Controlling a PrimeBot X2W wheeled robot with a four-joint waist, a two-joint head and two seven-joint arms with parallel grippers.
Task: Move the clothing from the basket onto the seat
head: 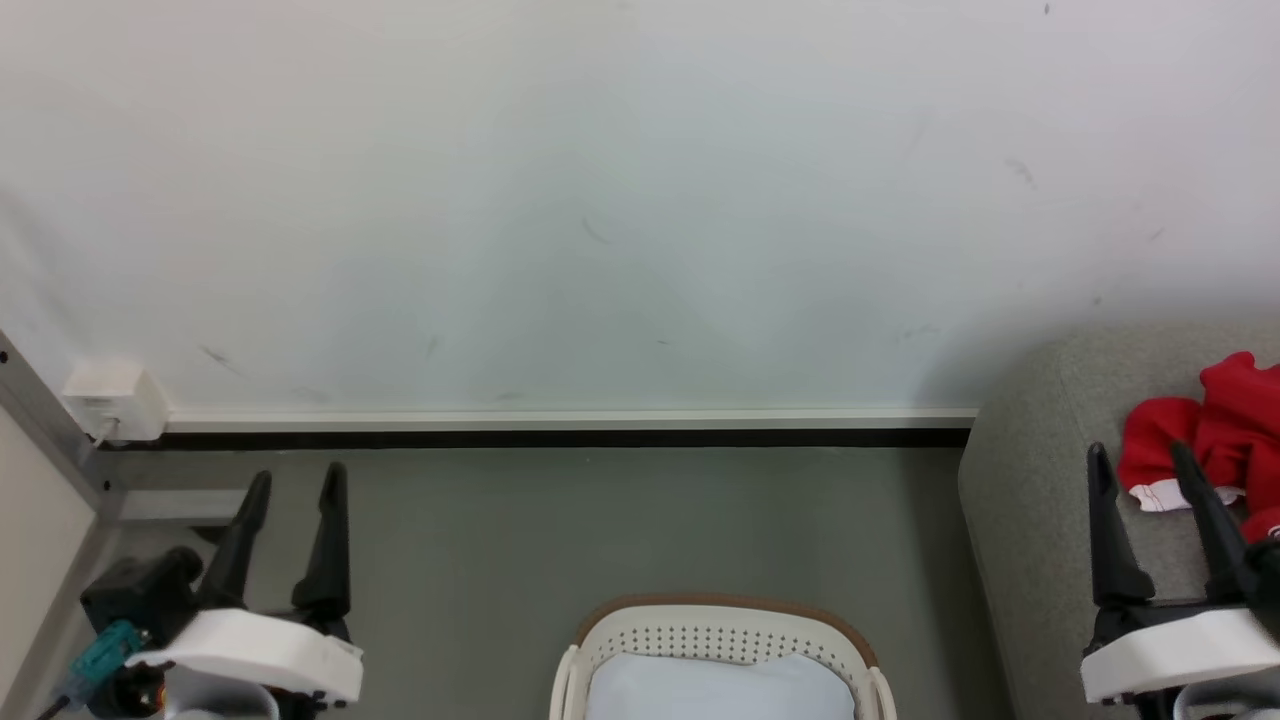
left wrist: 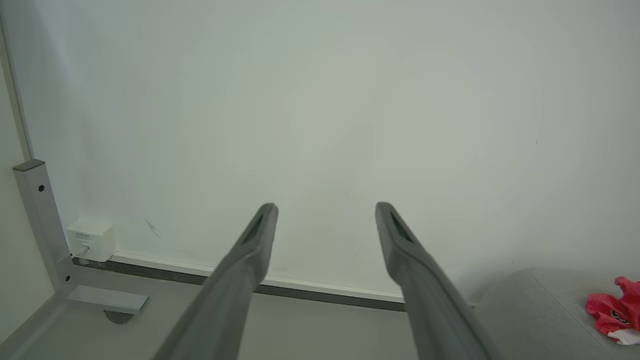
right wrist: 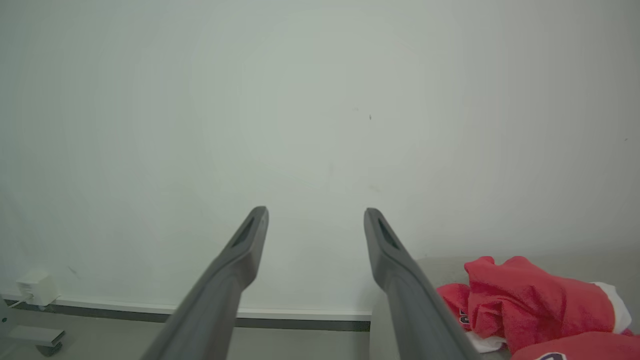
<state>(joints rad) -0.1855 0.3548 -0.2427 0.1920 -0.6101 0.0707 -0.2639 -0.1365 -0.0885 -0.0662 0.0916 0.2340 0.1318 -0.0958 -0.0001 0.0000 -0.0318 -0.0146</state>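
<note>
My left gripper [head: 298,473] and right gripper [head: 1138,450] both stand with jaws apart, empty; the clothing [head: 1220,420] lies crumpled near the seat's [head: 1030,480] rounded corner.

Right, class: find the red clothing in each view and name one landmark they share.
Head view: red clothing at the right edge, on the grey sofa.
Left wrist view: clothing in the lower right corner.
Right wrist view: clothing at lower right, larger.
Shared landmark: white wall box at the skirting, lower left.
</note>
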